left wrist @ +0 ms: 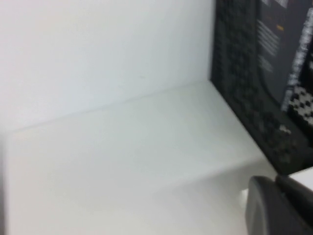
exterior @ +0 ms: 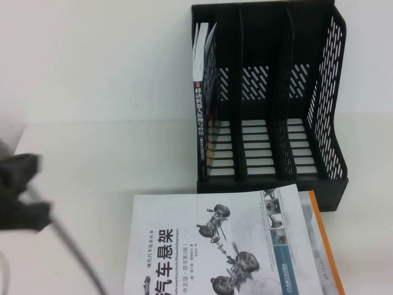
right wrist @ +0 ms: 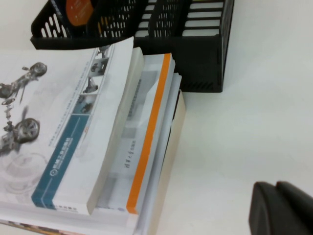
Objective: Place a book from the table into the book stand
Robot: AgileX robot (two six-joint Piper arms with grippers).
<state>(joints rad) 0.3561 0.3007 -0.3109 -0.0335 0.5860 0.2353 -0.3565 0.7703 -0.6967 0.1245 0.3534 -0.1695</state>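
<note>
Book standing in the leftmost slot of the book stand

The dark paperback book [exterior: 204,117] stands upright in the slotted black plastic book stand [exterior: 334,110]; two slots gape. Left gripper [exterior: 21,190], blurred, hovers well left over the white table [exterior: 92,92], jaws unclear. Right gripper [right wrist: 286,208] shows only wrist-side beside stacked books [right wrist: 98,132], fingers unreadable.

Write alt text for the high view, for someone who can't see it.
A dark navy book stands upright in the leftmost slot of a black book stand on a white table. A white book tops a stack in front; the left tool sits blurred at the left edge, and the right tool is out of view.
</note>
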